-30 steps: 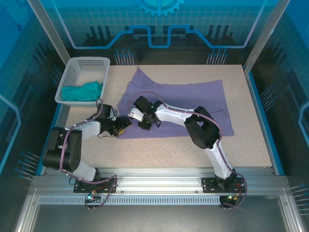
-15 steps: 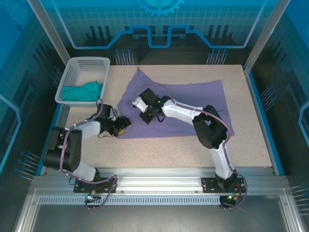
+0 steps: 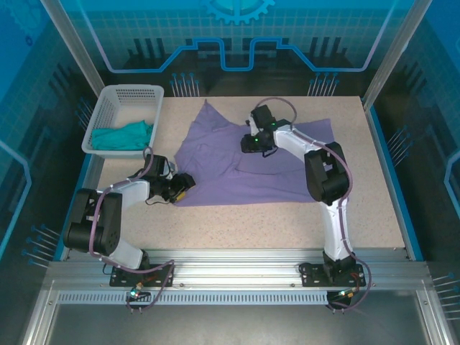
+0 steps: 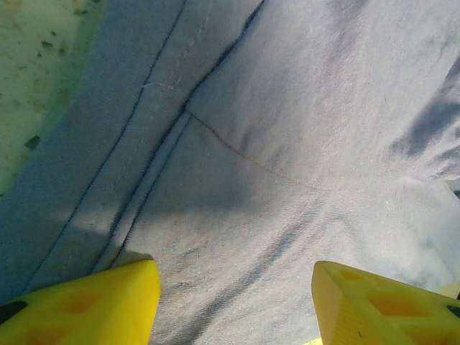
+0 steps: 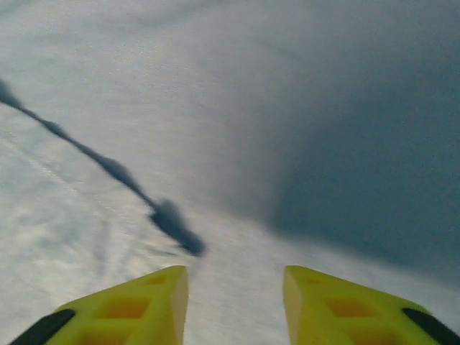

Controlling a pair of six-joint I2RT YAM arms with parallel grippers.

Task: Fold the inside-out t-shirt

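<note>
Across the middle of the table (image 3: 237,223) the shirt (image 3: 295,169) lies spread but rumpled. Its long axis runs left to right, roughly parallel to the near edge, and one pointed corner reaches toward the far edge on the left. We see the left gripper (image 3: 185,183) low at the shirt's near-left corner, toward the table's left edge. Its wrist view shows the yellow fingers (image 4: 93,302) wide apart, with a seam (image 4: 154,165) and flat cloth under them and nothing pinched between. The right gripper (image 3: 250,144) is over the shirt's far half, about midway along its length, where a ridge (image 3: 236,164) of bunched cloth runs toward the near edge. In its own blurred wrist view its fingers stand partly apart, with cloth below them and none caught in the gap. The cloth thus lies directly under both tools, most of it to the right of the left gripper. We judge that the coming move turns on this: the left arm is nearer the near-left corner, the right arm is nearer the ridge and the far hem, and any fold should go across the long axis. The basket (image 3: 108,115) with teal cloth (image 3: 126,135) stands at the far-left corner, well apart from the shirt.
</note>
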